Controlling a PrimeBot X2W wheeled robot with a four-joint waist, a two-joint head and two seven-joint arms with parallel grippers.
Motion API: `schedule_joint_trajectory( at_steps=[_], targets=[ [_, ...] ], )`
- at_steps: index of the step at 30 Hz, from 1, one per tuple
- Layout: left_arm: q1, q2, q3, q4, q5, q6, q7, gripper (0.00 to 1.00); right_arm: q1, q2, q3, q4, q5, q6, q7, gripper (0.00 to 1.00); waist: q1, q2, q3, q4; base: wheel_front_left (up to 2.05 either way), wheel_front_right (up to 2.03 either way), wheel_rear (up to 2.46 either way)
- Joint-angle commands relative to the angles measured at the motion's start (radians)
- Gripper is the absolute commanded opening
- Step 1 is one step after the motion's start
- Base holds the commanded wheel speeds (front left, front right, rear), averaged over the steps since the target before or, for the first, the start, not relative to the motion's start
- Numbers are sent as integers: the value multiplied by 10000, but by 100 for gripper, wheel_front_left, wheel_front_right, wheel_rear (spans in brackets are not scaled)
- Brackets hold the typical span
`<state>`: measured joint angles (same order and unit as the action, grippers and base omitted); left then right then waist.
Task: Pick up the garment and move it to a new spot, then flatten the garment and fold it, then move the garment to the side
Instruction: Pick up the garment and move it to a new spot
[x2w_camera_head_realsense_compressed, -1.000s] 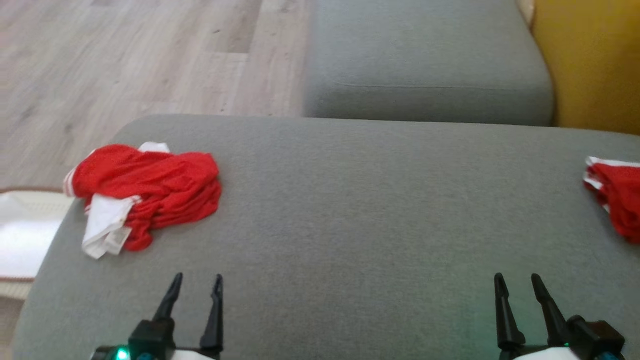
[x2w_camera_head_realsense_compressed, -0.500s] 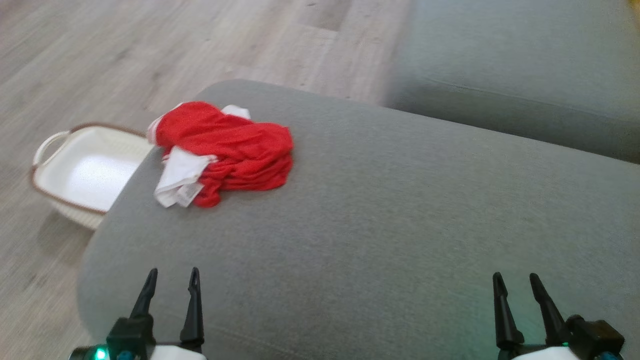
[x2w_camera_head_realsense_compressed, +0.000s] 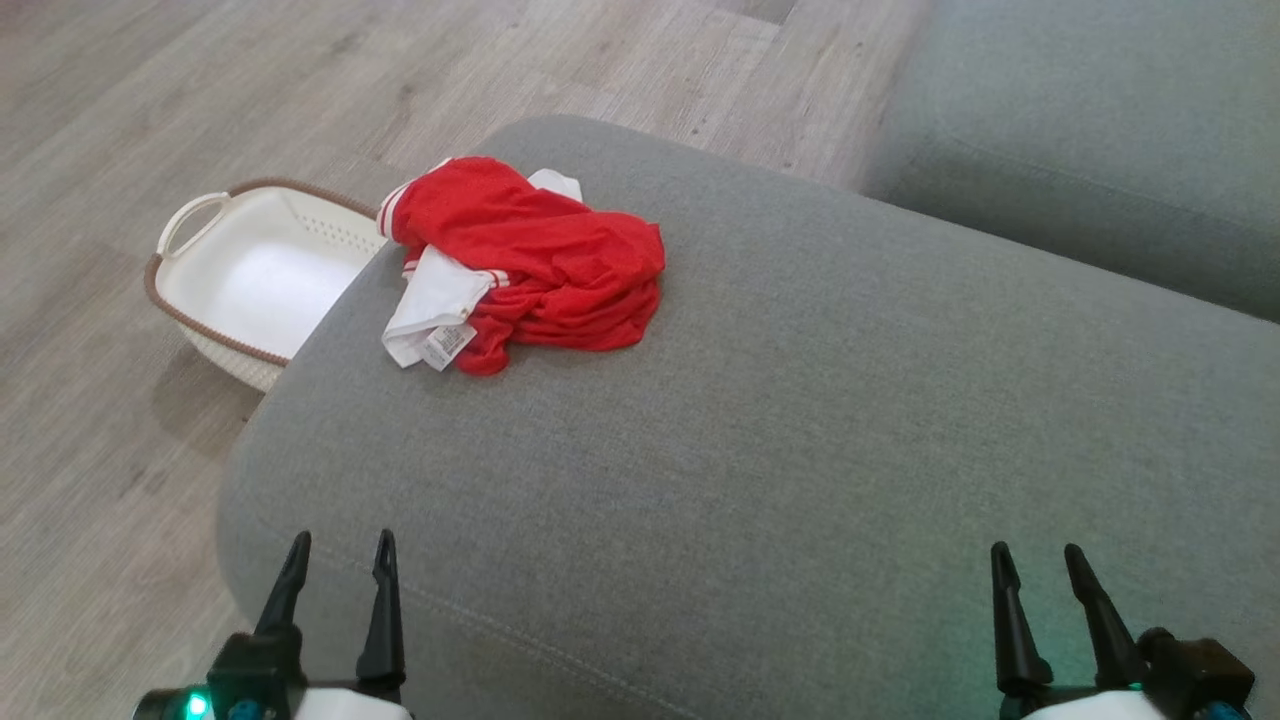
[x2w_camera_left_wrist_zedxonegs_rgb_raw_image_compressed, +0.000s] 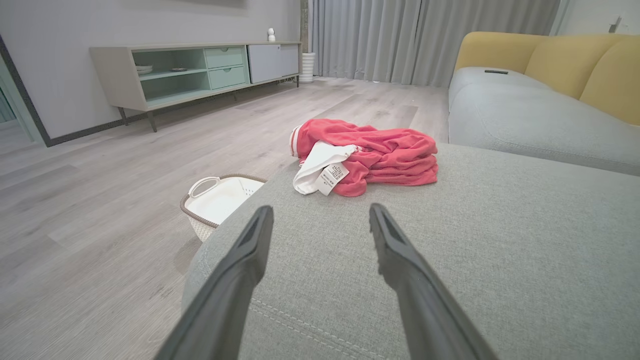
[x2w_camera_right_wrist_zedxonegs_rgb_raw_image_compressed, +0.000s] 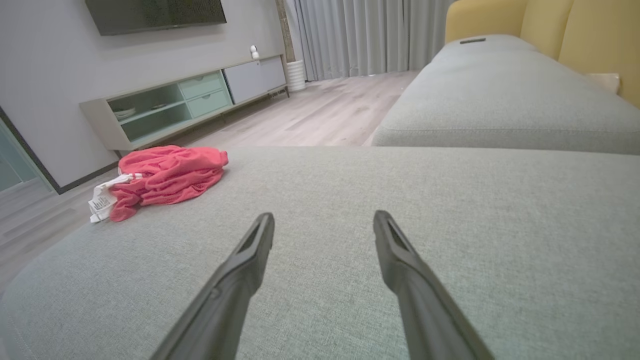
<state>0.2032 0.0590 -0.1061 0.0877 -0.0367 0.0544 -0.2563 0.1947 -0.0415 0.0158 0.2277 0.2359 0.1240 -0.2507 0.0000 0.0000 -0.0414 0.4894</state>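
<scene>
1. Within the last second the head view has swung toward the robot's left. The camera turned; the things did not move.
2. The crumpled red-and-white garment (x2w_camera_head_realsense_compressed: 540, 265) now sits nearer mid-view, at the far left corner of the grey sofa cushion (x2w_camera_head_realsense_compressed: 800, 420).
3. This looks like lining up for the pick, and nothing is lifted yet.
4. The left tool (x2w_camera_head_realsense_compressed: 342, 540) and right tool (x2w_camera_head_realsense_compressed: 1035, 550) both stand spread and empty, well apart from the garment.
5. A white basket (x2w_camera_head_realsense_compressed: 320, 225) on the floor beside that corner has come into view. Its visible part holds nothing.

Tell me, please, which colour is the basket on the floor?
The basket is white with a brown rim, clearest in the head view.
</scene>
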Motion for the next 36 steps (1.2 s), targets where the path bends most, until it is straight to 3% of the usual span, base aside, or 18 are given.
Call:
schedule_joint_trajectory(
  at_steps=[1,7,14,20,25,30,36],
  targets=[
    [-450,-46,293,-358,-19,73,-55,100,-364,-87,100,-315,-124,67,-111,100,0,0,126,85,0,0,0],
    [-1519,-69,285,-734,-201,130,-55,100,-691,-228,-66,-613,-858,67,-111,100,0,0,1430,27,0,0,0],
    [-4209,34,765,-760,-502,-165,-55,100,-1253,-1139,-209,-1238,-1098,67,-111,100,0,0,3113,-46,0,0,0],
    [-7053,349,1021,1841,-885,-619,158,100,-1771,-1986,-268,-1672,-1125,67,-111,100,0,0,4182,-153,0,0,0],
    [-9685,577,1197,4955,-1531,-1054,1719,100,-2253,-2553,-446,-2109,-924,67,-111,100,0,0,5025,-401,0,0,0],
    [-11379,966,1343,7770,-1716,-929,2990,100,-2542,-3034,-570,-2506,-816,67,-84,100,0,0,5723,-707,0,0,0],
    [-12092,1095,1333,9953,-1833,-845,3773,100,-2672,-3282,-639,-2854,-783,67,20,100,0,0,6184,-1068,0,0,0]
  ],
)
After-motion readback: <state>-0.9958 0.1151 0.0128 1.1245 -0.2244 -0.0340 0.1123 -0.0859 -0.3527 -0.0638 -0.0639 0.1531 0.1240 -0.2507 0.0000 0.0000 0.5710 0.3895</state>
